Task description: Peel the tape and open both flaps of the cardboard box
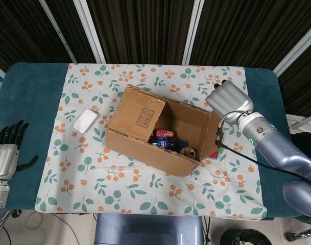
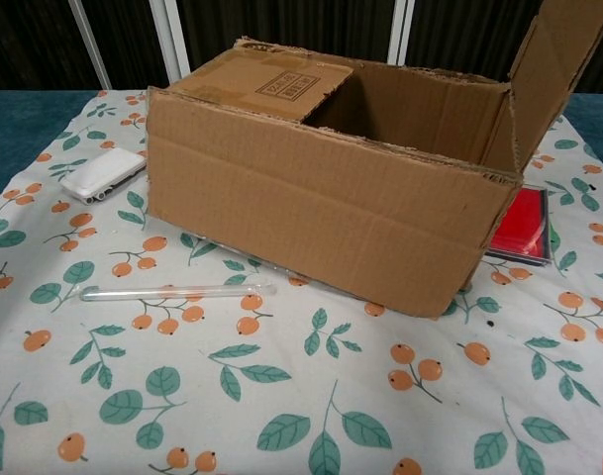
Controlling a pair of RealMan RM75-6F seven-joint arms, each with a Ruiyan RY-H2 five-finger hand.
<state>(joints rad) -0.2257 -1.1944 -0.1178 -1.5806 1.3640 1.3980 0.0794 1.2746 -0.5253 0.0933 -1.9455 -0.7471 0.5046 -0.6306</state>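
The cardboard box [image 1: 155, 132] looks light and bendy; right hand [image 1: 228, 98] pushes its thin right flap [image 2: 563, 54], grip unclear; left hand [image 1: 7, 153] spread, holding nothing

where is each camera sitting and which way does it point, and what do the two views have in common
Head view: high above the near edge, looking steeply down at the table; shows the left hand at the near left and the right hand at the raised right flap.
Chest view: low at the near edge, looking slantwise down across the cloth at the box front; no arm or hand shows.
Shared: the cardboard box, the white case, the clear tube.
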